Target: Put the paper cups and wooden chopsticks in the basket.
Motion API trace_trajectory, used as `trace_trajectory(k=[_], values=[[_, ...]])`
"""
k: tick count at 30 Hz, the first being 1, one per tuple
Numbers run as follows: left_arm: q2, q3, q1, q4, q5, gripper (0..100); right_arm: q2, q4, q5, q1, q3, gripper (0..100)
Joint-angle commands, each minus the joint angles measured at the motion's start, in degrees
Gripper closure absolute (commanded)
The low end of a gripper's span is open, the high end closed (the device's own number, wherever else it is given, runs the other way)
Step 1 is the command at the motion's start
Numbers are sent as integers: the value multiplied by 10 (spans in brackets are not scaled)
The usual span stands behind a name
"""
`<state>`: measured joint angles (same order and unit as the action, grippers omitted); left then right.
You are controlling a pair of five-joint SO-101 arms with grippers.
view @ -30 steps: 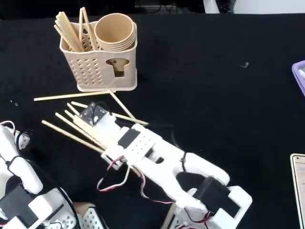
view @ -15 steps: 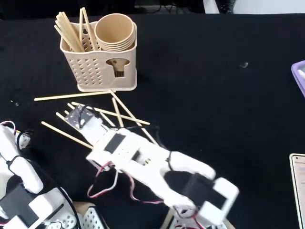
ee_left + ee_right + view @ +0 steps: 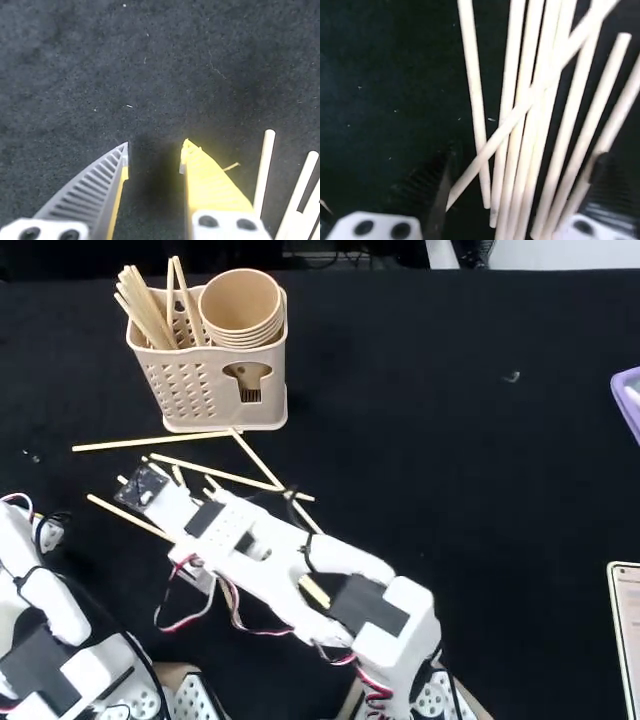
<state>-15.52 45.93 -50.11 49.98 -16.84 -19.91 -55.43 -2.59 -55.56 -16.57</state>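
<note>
A perforated cream basket (image 3: 205,390) stands at the back left, holding stacked paper cups (image 3: 240,305) and several wooden chopsticks (image 3: 150,305). More chopsticks lie loose in front of it (image 3: 215,473). My right gripper (image 3: 143,487) hangs low over this pile. In the right wrist view it is open (image 3: 520,195), with several chopsticks (image 3: 530,125) lying between its fingers. My left arm (image 3: 40,620) rests at the near left corner. Its gripper (image 3: 155,145) is open over bare black cloth, with chopstick ends (image 3: 262,170) beside the yellow finger.
A purple container (image 3: 628,395) pokes in at the right edge, and a white flat object (image 3: 626,620) lies lower on that edge. One chopstick (image 3: 150,441) lies apart by the basket's foot. Black cloth covers the table's middle and right.
The right arm has swung left, carrying its gripper a little way over the loose chopsticks. Some sticks on the right of the pile are now uncovered. The left arm has stayed put.
</note>
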Motion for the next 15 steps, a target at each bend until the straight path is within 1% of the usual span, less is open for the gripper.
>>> trace_trajectory(k=[1,3,4,6,8,15], values=[[-9,-36,-6,-1,-3,819,-34,-33,-13,-7,51,858],[-9,-36,-6,-1,-3,819,-35,-32,-13,-7,56,972],[-9,-36,-6,-1,-3,819,-35,-32,-14,-8,57,992],[-9,-36,-6,-1,-3,819,-35,-35,-13,-6,56,968],[-9,-36,-6,-1,-3,819,-34,-36,-16,-5,53,990],[-9,-36,-6,-1,-3,819,-5,-53,-18,-4,47,988]])
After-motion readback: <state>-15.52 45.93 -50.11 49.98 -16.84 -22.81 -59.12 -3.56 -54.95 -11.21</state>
